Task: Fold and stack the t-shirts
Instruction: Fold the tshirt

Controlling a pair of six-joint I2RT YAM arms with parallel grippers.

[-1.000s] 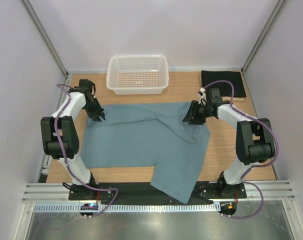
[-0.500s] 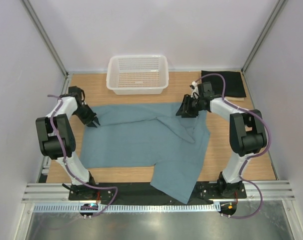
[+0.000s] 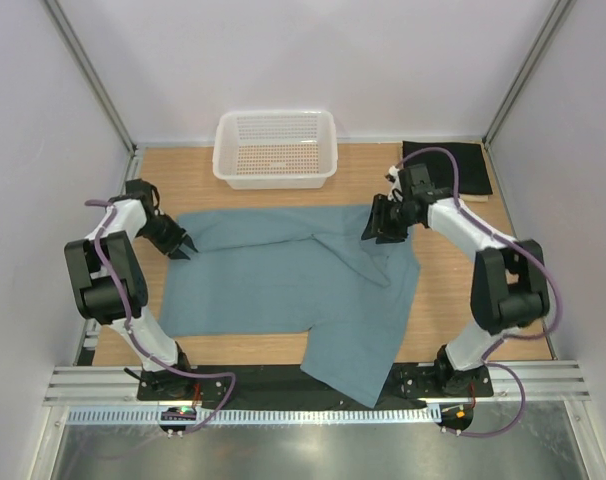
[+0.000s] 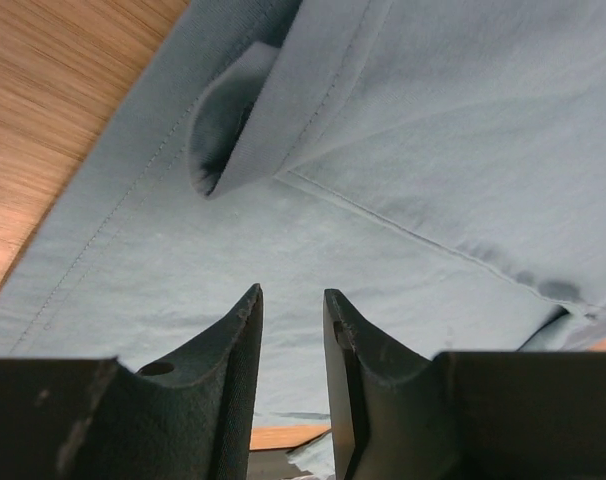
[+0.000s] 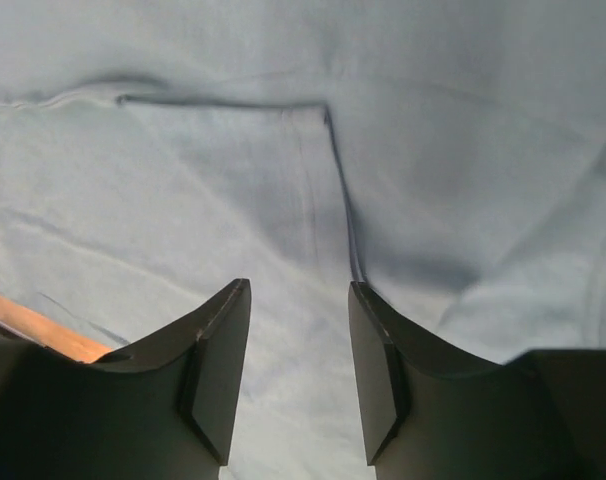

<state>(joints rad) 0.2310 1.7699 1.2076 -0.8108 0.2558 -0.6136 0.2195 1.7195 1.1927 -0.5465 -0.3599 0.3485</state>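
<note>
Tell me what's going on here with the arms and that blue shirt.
A teal t-shirt lies spread and partly creased on the table. The left hand sits low at its far left corner, the right hand at its far right edge; both have parted jaws with no cloth between. A folded black t-shirt lies in the far right corner.

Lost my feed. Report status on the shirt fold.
Left gripper open, empty, at far-left edge of teal shirt. Right gripper open, empty, far-right corner. Shirt spread, unfolded. Basket clear of it.
</note>
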